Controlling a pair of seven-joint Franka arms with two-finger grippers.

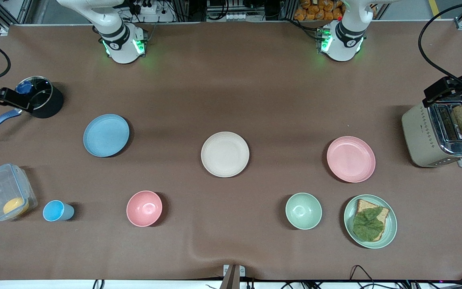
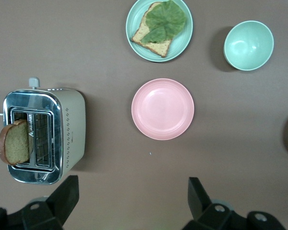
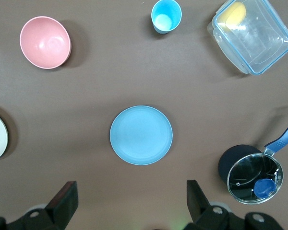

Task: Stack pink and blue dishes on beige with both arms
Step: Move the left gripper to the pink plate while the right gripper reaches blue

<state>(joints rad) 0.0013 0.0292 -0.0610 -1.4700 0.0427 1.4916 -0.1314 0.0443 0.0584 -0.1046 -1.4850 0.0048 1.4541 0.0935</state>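
The cream-beige plate (image 1: 225,154) lies flat at the middle of the table. The light blue plate (image 1: 106,135) lies toward the right arm's end and the pale pink plate (image 1: 351,159) toward the left arm's end; all three are bare. My left gripper (image 2: 133,191) hangs open high over bare table beside the pink plate (image 2: 162,109). My right gripper (image 3: 129,191) hangs open high over bare table beside the blue plate (image 3: 141,135). Neither gripper holds anything. Both hands show in the front view.
A toaster (image 1: 439,136) holding a bread slice stands at the left arm's end. Nearer the front camera are a pale green plate (image 1: 392,224) with toast, a green bowl (image 1: 303,210), a pink bowl (image 1: 144,208), a blue cup (image 1: 56,210) and a clear box (image 1: 4,192). A black pot (image 1: 40,98) stands at the right arm's end.
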